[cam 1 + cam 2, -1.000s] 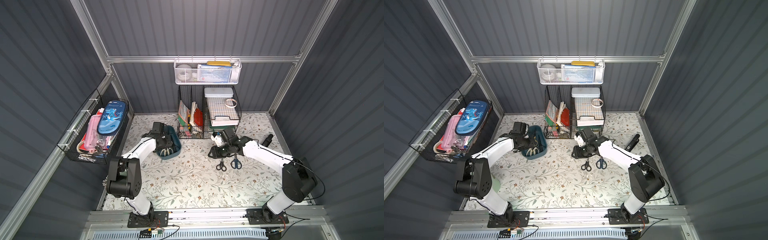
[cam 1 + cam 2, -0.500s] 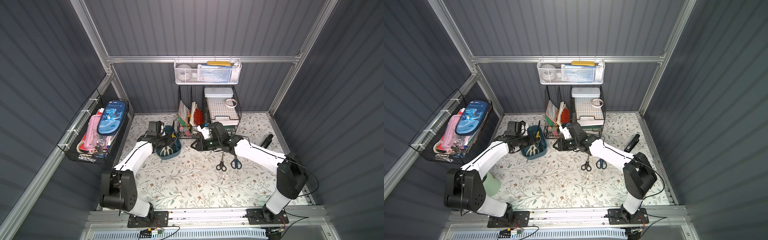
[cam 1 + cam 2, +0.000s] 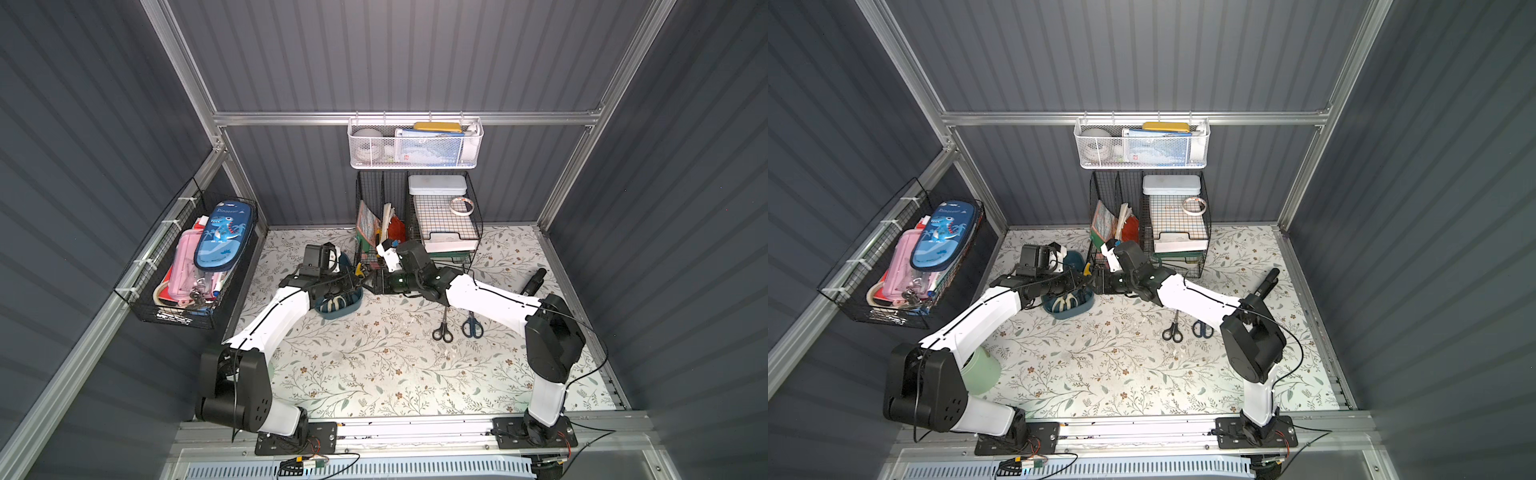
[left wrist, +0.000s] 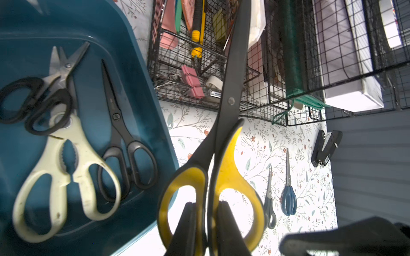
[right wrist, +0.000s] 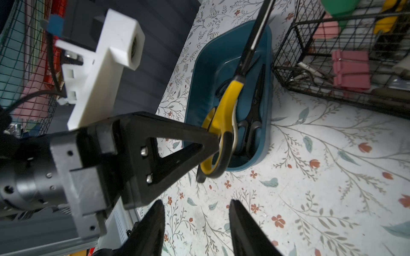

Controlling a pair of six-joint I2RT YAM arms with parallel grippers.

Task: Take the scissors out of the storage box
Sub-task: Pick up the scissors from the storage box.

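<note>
Left gripper (image 4: pixel 207 212) clamps yellow-and-black-handled steel scissors (image 4: pixel 230 102) above the shallow teal plastic box (image 4: pixel 142 84); the open-fingered right gripper (image 5: pixel 196 206) should take them.

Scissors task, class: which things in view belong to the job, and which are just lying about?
Belong: storage box; yellow-and-black scissors held by the left fingers; inside the box, cream-handled scissors, short steel-bladed pair, all-black pair; on the mat, black-handled pair, blue-handled pair.
Lying about: wire baskets, white mesh basket, dinosaur pencil case, green cup.
</note>
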